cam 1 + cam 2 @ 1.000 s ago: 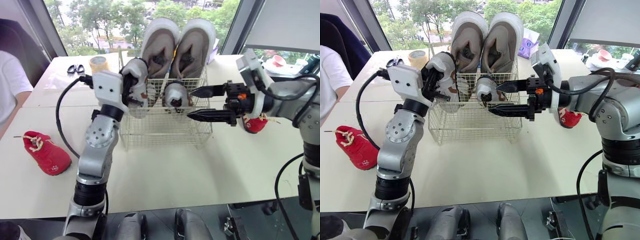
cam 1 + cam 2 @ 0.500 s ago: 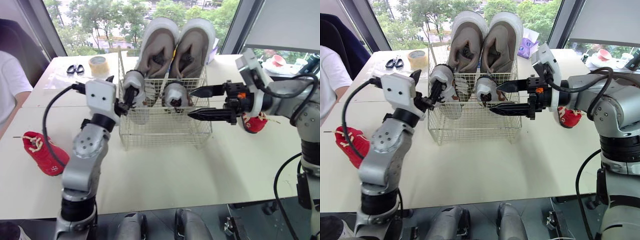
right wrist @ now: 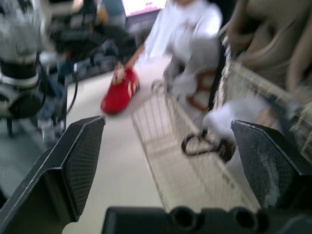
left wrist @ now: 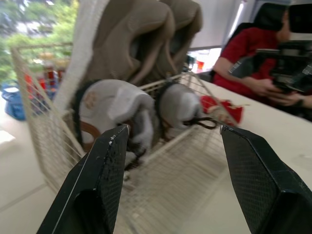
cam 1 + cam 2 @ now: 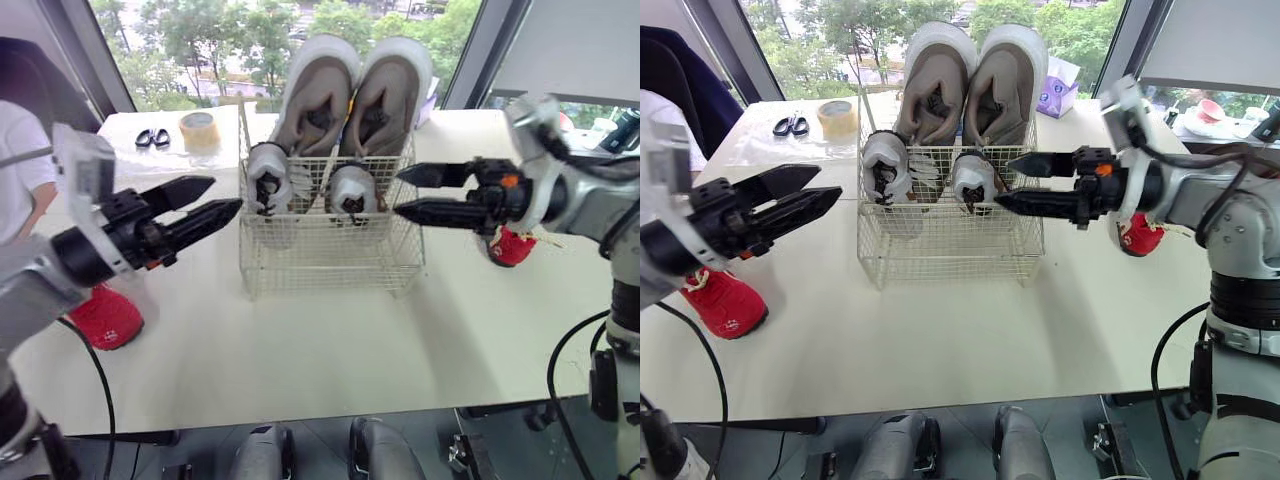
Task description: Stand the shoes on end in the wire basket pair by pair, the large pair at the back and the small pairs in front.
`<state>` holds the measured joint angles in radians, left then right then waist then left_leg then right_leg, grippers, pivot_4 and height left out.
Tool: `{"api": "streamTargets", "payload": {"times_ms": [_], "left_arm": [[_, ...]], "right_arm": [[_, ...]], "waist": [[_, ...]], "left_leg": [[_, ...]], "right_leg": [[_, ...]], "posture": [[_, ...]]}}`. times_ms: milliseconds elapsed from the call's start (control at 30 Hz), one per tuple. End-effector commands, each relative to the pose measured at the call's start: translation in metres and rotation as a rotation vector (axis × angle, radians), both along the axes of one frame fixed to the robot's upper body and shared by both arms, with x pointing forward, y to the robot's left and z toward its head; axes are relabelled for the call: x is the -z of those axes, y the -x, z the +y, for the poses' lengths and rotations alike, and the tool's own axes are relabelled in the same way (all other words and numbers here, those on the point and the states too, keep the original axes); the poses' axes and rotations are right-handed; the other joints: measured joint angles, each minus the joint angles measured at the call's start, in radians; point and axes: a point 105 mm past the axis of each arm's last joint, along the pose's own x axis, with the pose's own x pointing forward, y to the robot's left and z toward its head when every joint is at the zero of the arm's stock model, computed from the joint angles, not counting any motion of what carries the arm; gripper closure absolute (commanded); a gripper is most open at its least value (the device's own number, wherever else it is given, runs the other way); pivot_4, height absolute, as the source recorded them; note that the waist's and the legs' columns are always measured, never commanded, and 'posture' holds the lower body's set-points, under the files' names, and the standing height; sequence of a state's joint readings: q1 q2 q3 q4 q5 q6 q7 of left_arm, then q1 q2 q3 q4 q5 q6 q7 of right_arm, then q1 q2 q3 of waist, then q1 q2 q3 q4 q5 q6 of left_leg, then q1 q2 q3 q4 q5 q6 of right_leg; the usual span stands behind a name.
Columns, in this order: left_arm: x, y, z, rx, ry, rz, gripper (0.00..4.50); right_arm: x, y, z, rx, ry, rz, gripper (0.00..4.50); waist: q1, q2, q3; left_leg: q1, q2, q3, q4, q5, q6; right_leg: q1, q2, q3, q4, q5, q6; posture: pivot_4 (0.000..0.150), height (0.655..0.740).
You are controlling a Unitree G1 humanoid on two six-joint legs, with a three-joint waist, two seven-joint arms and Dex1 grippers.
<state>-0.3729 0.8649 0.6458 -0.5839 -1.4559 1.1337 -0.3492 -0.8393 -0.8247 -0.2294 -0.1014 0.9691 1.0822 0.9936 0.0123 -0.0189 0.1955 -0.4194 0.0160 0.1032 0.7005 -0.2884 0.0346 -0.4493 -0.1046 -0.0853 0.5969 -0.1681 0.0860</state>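
Observation:
The wire basket [image 5: 330, 262] stands mid-table. Two large tan shoes [image 5: 318, 95] stand on end at its back. In front of them two small grey-white shoes [image 5: 268, 182] [image 5: 350, 192] stand side by side, toes up. My left gripper [image 5: 222, 194] is open and holds nothing, just left of the basket at rim height. My right gripper [image 5: 398, 191] is open and holds nothing too, pointing at the basket's right front corner. One small red shoe [image 5: 105, 318] lies on the table at the far left. The other red shoe [image 5: 512, 247] lies behind my right arm.
Scissors [image 5: 152, 138] and a tape roll [image 5: 200, 128] lie at the back left of the table. A person in a white shirt [image 5: 20, 150] sits at the left edge. A purple packet [image 5: 1052, 95] sits behind the basket. The left wrist view shows a person in red [image 4: 243, 68] beyond the table.
My left gripper opened, let go of the left small grey-white shoe and drew back to the left. The shoe stays standing in the basket. My right gripper moved slightly right.

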Motion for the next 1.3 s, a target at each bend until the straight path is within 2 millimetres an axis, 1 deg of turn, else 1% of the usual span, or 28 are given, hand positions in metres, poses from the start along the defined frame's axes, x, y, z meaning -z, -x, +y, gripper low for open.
{"api": "streamTargets", "payload": {"times_ms": [33,67,100,133,167,200,233,300,333,433,500,533,633,700,733,833,867,933,1000,1067,1167,1233,1300], "left_arm": [[0.011,0.017,-0.006,0.117,-0.038,0.116,0.13],[0.016,0.021,-0.009,0.136,-0.067,0.139,0.03],[0.021,0.024,-0.012,0.154,-0.084,0.157,0.03],[0.029,0.023,-0.014,0.133,-0.115,0.161,0.03],[0.036,0.016,-0.018,0.059,-0.167,0.108,0.03],[0.042,0.011,-0.020,0.009,-0.202,0.078,0.03],[0.045,0.008,-0.022,-0.021,-0.223,0.054,0.03],[0.045,0.005,-0.034,0.008,-0.137,0.046,0.03],[0.045,0.002,-0.040,0.001,-0.120,0.029,0.03],[0.057,-0.001,-0.052,0.007,-0.106,0.047,0.03],[0.066,0.009,-0.065,0.082,-0.113,0.061,0.03],[0.069,0.013,-0.069,0.110,-0.118,0.061,0.03],[0.067,0.021,-0.080,0.184,-0.008,0.085,0.03],[0.061,0.026,-0.083,0.231,0.083,0.110,0.03],[0.061,0.028,-0.085,0.241,0.094,0.118,0.03],[0.064,0.031,-0.087,0.247,0.076,0.124,0.03],[0.064,0.030,-0.089,0.240,0.079,0.128,0.03],[0.063,0.030,-0.091,0.241,0.087,0.124,0.03],[0.060,0.030,-0.092,0.238,0.098,0.116,0.03],[0.058,0.028,-0.093,0.226,0.110,0.104,0.03],[0.054,0.024,-0.098,0.213,0.127,0.090,0.03],[0.051,0.026,-0.103,0.225,0.141,0.085,0.03],[0.051,0.028,-0.106,0.240,0.144,0.090,0.03]], "right_arm": [[-0.032,0.003,-0.028,0.108,-0.149,-0.050,0.00],[-0.032,0.003,-0.034,0.134,-0.165,-0.041,0.00],[-0.032,0.001,-0.041,0.174,-0.182,-0.036,0.00],[-0.027,-0.011,-0.059,0.315,-0.199,-0.065,0.00],[-0.027,-0.028,-0.087,0.529,-0.250,-0.143,0.00],[-0.025,-0.039,-0.112,0.714,-0.291,-0.201,0.00],[-0.024,-0.043,-0.128,0.829,-0.318,-0.240,0.00],[0.001,-0.044,-0.140,0.957,-0.190,-0.282,0.00],[0.010,-0.043,-0.144,1.004,-0.164,-0.286,0.00],[0.037,-0.033,-0.136,1.086,-0.117,-0.273,0.00],[0.049,-0.026,-0.130,1.146,-0.132,-0.255,0.00],[0.052,-0.023,-0.129,1.165,-0.141,-0.247,0.00],[0.075,-0.014,-0.121,1.209,-0.128,-0.190,0.00],[0.096,-0.007,-0.118,1.241,-0.096,-0.139,0.00],[0.105,-0.004,-0.120,1.272,-0.082,-0.119,0.00],[0.132,0.001,-0.122,1.329,-0.016,-0.061,0.00],[0.144,0.002,-0.121,1.329,0.013,-0.040,0.00],[0.160,0.002,-0.126,1.376,0.027,-0.017,0.00],[0.166,0.000,-0.135,1.438,0.020,-0.016,0.00],[0.171,-0.003,-0.140,1.473,0.003,-0.003,0.00],[0.179,-0.010,-0.145,1.503,-0.009,0.012,0.00],[0.184,-0.015,-0.152,1.533,-0.019,0.026,0.00],[0.188,-0.020,-0.151,1.517,-0.021,0.030,0.00]], "waist": [[0.000,0.000,0.000],[0.000,0.000,0.000],[0.000,0.000,0.000],[0.000,0.000,0.000],[0.001,0.000,-0.001],[0.002,0.000,-0.001],[0.002,0.000,-0.001],[0.004,0.002,-0.001],[0.006,0.003,-0.002],[-0.002,0.006,-0.003],[-0.010,0.009,-0.005],[-0.013,0.009,-0.005],[-0.013,0.011,-0.005],[-0.002,0.011,-0.006],[0.000,0.011,-0.006],[0.001,0.012,-0.007],[0.000,0.013,-0.007],[-0.001,0.013,-0.007],[-0.002,0.014,-0.008],[-0.002,0.014,-0.008],[-0.001,0.014,-0.008],[0.000,0.014,-0.008],[-0.001,0.014,-0.008]], "left_leg": [[0.000,0.000,0.000,0.000,0.000,0.000],[0.000,0.000,0.000,0.000,0.000,0.000],[0.000,0.000,0.000,0.000,0.000,0.000],[0.000,0.000,0.001,0.000,0.000,0.000],[0.000,0.000,0.001,-0.001,0.000,0.000],[0.001,0.000,0.001,-0.001,0.000,0.000],[0.004,0.000,0.001,-0.002,-0.001,-0.001],[0.004,-0.001,0.002,-0.002,-0.002,-0.003],[0.004,-0.001,0.002,-0.002,-0.002,-0.002],[0.005,0.000,0.002,-0.002,0.000,-0.001],[0.007,0.000,0.003,-0.003,0.001,-0.002],[0.009,0.001,0.004,-0.005,0.001,-0.002],[0.010,0.001,0.004,-0.006,0.001,-0.003],[0.010,0.001,0.003,-0.006,0.000,-0.001],[0.010,0.001,0.002,-0.006,-0.002,0.002],[0.010,0.000,0.002,-0.006,-0.002,0.003],[0.010,0.000,0.002,-0.006,-0.003,0.003],[0.010,0.000,0.002,-0.006,-0.003,0.004],[0.010,0.001,0.002,-0.006,-0.003,0.004],[0.010,0.001,0.002,-0.006,-0.003,0.004],[0.010,0.000,0.002,-0.006,-0.003,0.004],[0.010,0.000,0.002,-0.006,-0.003,0.004],[0.010,0.000,0.002,-0.006,-0.003,0.004]], "right_leg": [[0.000,0.000,0.000,0.000,0.000,0.000],[0.000,0.000,0.000,0.000,-0.001,-0.002],[0.000,0.000,0.000,-0.001,-0.002,-0.003],[0.000,0.000,0.000,-0.001,-0.002,-0.003],[0.000,0.000,0.000,-0.001,-0.002,-0.003],[0.001,0.000,0.000,-0.002,-0.002,-0.003],[0.004,0.000,0.000,-0.003,-0.002,-0.003],[0.005,0.000,0.000,-0.006,-0.002,-0.003],[0.005,0.000,0.001,-0.005,-0.002,-0.003],[0.005,0.001,0.001,-0.003,-0.001,-0.001],[0.004,0.002,0.003,-0.002,0.000,0.000],[0.005,0.002,0.003,-0.002,-0.001,-0.001],[0.005,0.003,0.003,-0.002,-0.003,-0.004],[0.005,0.003,0.003,-0.002,-0.004,-0.006],[0.006,0.003,0.003,-0.002,-0.004,-0.006],[0.006,0.002,0.003,-0.002,-0.004,-0.007],[0.006,0.002,0.003,-0.002,-0.005,-0.007],[0.006,0.002,0.003,-0.002,-0.005,-0.008],[0.006,0.003,0.003,-0.002,-0.006,-0.009],[0.006,0.003,0.003,-0.002,-0.006,-0.009],[0.006,0.003,0.003,-0.002,-0.006,-0.009],[0.006,0.003,0.003,-0.002,-0.006,-0.009],[0.007,0.003,0.003,-0.003,-0.006,-0.009]], "posture": [[0.150,0.7400],[0.150,0.7400],[0.150,0.7400],[0.150,0.7400],[0.150,0.7400],[0.150,0.7400],[0.150,0.7400],[0.150,0.7400],[0.150,0.7400],[0.150,0.7400],[0.150,0.7400],[0.150,0.7400],[0.150,0.7400],[0.150,0.7400],[0.150,0.7400],[0.150,0.7400],[0.150,0.7400],[0.150,0.7400],[0.150,0.7400],[0.150,0.7400],[0.150,0.7400],[0.150,0.7400],[0.150,0.7400]]}}
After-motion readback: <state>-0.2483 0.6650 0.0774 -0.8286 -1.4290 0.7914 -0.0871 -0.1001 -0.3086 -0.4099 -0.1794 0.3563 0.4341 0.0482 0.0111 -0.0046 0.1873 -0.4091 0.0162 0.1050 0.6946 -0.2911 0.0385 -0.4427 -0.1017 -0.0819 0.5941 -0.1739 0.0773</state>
